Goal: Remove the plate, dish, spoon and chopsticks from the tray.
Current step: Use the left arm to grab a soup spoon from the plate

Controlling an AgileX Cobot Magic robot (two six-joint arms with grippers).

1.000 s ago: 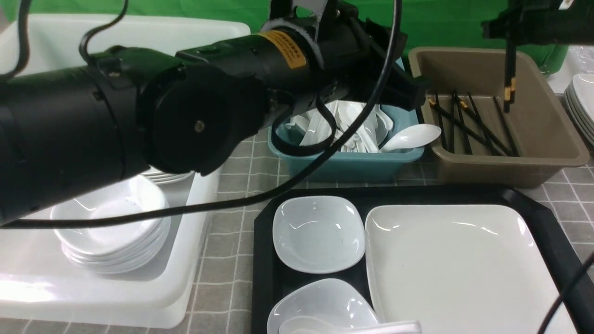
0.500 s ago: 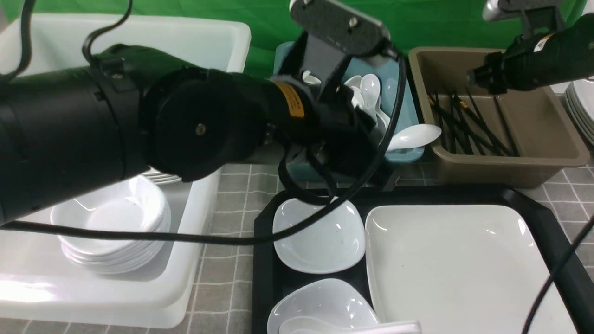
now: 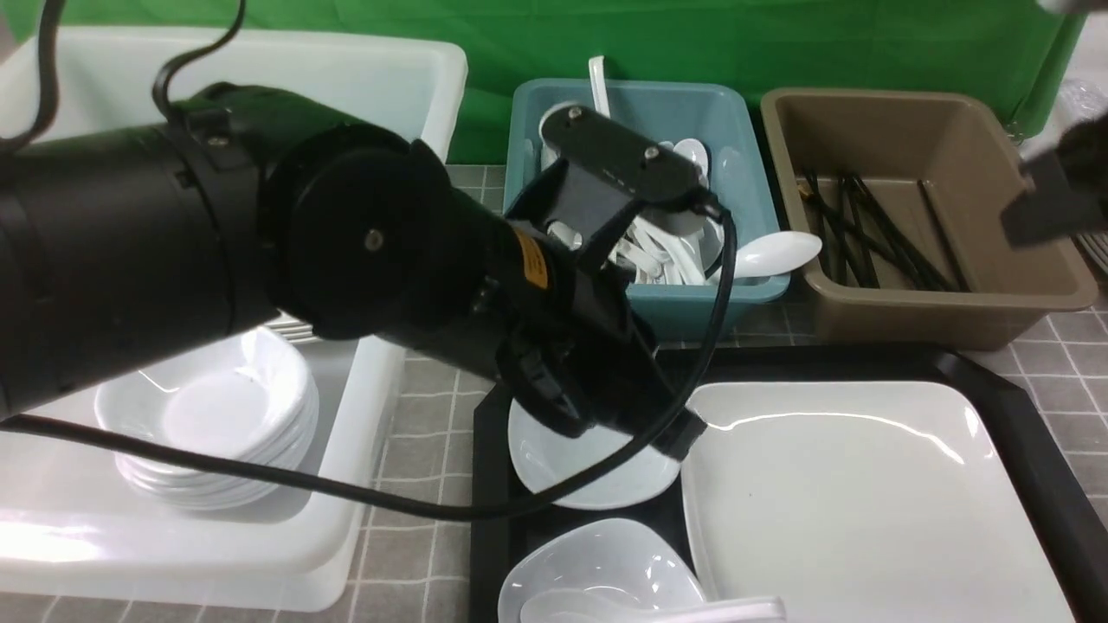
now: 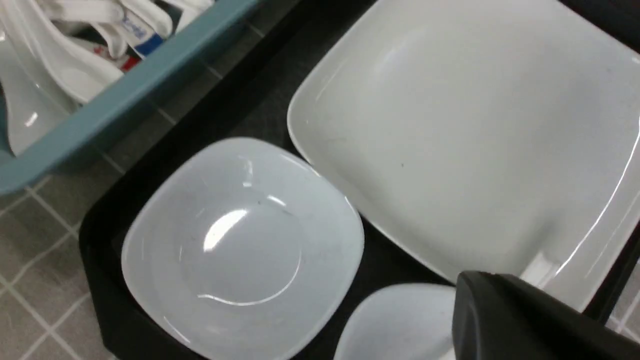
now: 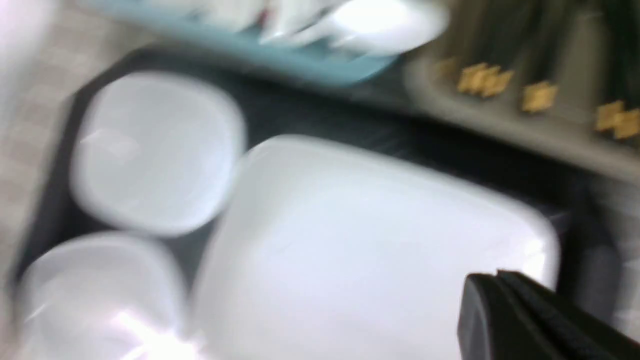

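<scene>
We see the left arm [image 3: 363, 251] reaching across the front view; the left jaws are pressed together, empty, hovering low over the black tray [image 3: 1013, 407]. Under and just left of the left jaws sits the far small dish [image 3: 554, 467], partly hidden by the arm. Just right of them the big white plate [image 3: 866, 502] lies flat on the tray, its edge close beside that dish; touching or not, we cannot tell. Nearer the robot than the left jaws, a second small dish [image 3: 597, 558] sits on the tray with the white spoon [image 3: 692, 610] lying across it. Beyond the left jaws the teal bin [image 3: 692, 303], full of white spoons [image 3: 762, 255], stands on the grey-tiled desk [image 3: 433, 389]. The right arm [image 3: 1052, 195] shows blurred at the far right; in its wrist view the right jaws look pressed together, nothing between them. Below and left of the right jaws the brown bin [image 3: 935, 320] holds the black chopsticks [image 3: 866, 242], off the tray. Far left of both jaws a white tub [image 3: 346, 536] holds a stack of dishes [image 3: 216, 424].
</scene>
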